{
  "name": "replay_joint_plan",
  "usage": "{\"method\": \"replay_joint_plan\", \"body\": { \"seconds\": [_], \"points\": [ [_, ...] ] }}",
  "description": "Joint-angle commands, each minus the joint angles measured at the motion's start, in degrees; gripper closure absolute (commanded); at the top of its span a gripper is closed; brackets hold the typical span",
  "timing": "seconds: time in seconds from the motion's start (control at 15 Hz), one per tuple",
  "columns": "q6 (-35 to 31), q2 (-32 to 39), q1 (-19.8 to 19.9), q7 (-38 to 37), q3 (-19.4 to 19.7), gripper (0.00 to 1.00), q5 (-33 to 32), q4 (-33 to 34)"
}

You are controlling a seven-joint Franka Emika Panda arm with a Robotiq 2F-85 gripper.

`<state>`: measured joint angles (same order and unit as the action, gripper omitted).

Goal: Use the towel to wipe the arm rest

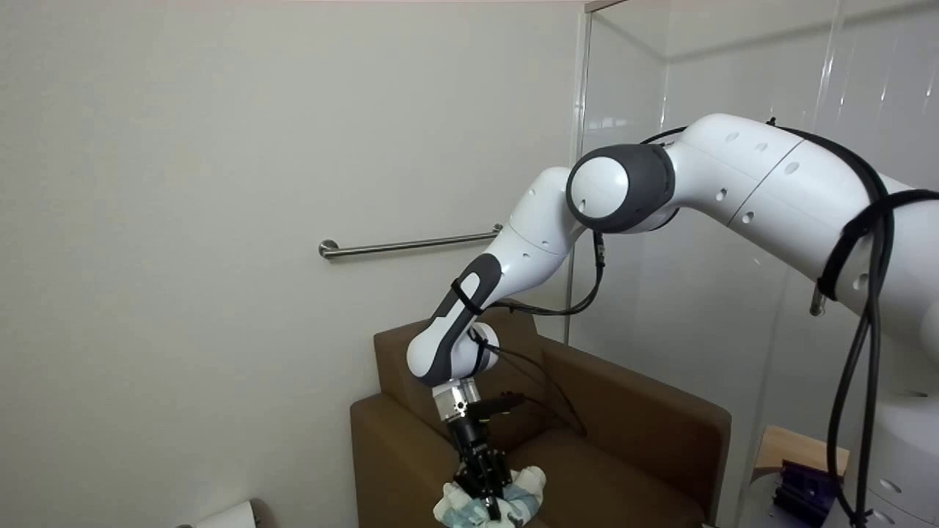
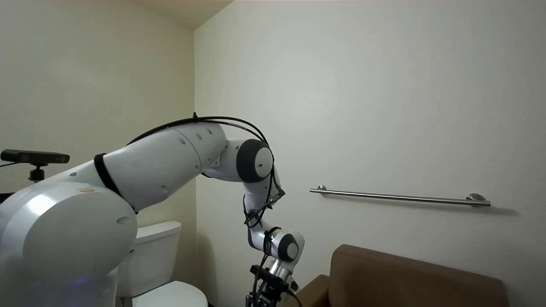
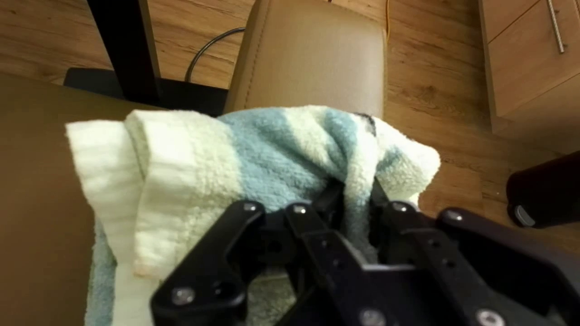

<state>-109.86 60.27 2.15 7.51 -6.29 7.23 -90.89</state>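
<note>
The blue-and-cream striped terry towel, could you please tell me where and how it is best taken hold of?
Probably best by the narrow raised fold, coming from above, as the black two-fingered pincer pinches it now: there the blue-and-cream striped terry towel stands up in a thin ridge, while the rest bunches out on both sides.

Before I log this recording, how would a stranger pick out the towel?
Find the brown armchair, then the black gripper at its armrest. Pinched there is a bunched towel, set apart by blue and cream stripes against the armchair's plain brown.
</note>
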Motion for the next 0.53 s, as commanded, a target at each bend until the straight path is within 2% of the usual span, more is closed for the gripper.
{"method": "replay_joint_plan", "body": {
  "seconds": [0.0,0.47],
  "points": [
    [-2.4,2.5,-0.1,2.3,0.6,0.92,-0.7,2.9],
    [-1.7,8.4,-1.6,2.2,1.6,0.92,-3.1,18.1]
  ]
}}
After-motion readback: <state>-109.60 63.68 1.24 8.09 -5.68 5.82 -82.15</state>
